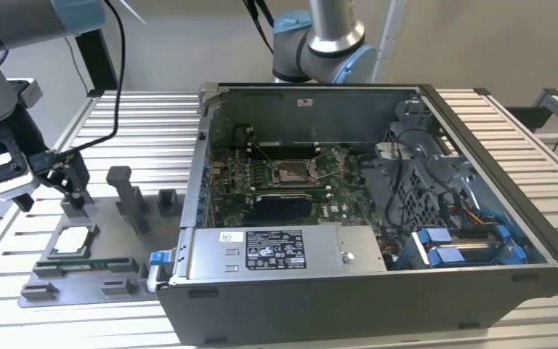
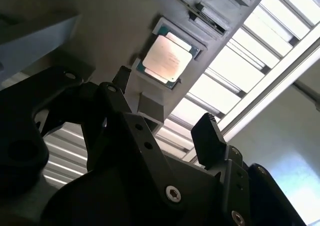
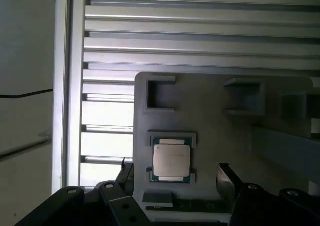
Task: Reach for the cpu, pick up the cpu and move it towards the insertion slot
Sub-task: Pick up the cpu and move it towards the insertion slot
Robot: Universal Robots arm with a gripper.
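My pincer (image 1: pixel 67 190) hangs over the grey fixture plate (image 1: pixel 114 247), fingers spread wide with nothing between them. In both wrist views the two black fingertips stand apart with a clear gap, pincer (image 2: pixel 165 103), pincer (image 3: pixel 174 168)

The cpu (image 1: pixel 73 240) lies flat in its square recess on the fixture plate, silver top up, pale rim showing. I'm not touching it. From the exterior view I'm above the plate's far part, over a small grey block (image 1: pixel 75 209) just beside the cpu's recess. I cannot tell whether my fingertips touch that block

In both wrist views the cpu (image 2: pixel 167 59) (image 3: pixel 171 161) sits square in the recess, on the fixture plate (image 2: pixel 115 35) (image 3: pixel 210 121), and lines up with the gap between my fingers

The insertion slot (image 1: pixel 293 171) is well apart from the fixture plate, inside the open computer case (image 1: pixel 511 225). The case stands just beside the plate, on the exterior view's right of it. The slot is a silver-framed square on the green board

The fixture plate rests on the slatted metal table (image 1: pixel 134 123)
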